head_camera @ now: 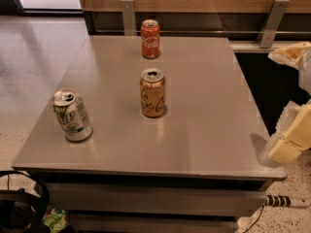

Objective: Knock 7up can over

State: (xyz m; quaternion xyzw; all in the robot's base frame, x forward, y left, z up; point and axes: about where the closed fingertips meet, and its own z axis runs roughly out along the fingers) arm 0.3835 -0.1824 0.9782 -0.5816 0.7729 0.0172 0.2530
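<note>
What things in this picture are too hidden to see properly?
- Camera view: the gripper, beside the right edge of the table, is partly cut off by the picture's right border.
- Camera view: the 7up can shows only one side. The can itself hides its far side.
- Camera view: a black looped thing on the floor at the bottom left is cut off by the picture's corner.

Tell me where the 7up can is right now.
The 7up can stands upright near the front-left corner of the table in the camera view, left of the orange-gold can; the gripper hangs off the table's right edge.
</note>
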